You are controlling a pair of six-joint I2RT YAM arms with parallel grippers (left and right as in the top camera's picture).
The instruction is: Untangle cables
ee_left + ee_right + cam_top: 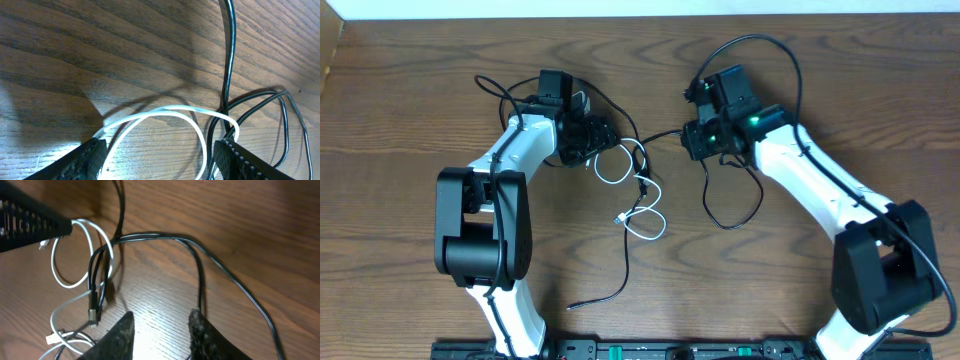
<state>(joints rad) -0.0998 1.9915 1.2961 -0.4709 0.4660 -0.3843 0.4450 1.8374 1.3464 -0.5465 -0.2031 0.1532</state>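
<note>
Wood table [410, 120], cables [642, 183] tangled ctr.

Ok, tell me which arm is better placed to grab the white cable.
Left. The white cable loops between the open fingers of the left gripper, so closing would likely catch it. The right gripper sits over the black cable instead.

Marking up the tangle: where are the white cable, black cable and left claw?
white cable [172, 110], left wrist view, top of its loop.
black cable [150, 237], right wrist view, its doubled stretch.
left claw [160, 150], left wrist view, between its fingertips.
</note>
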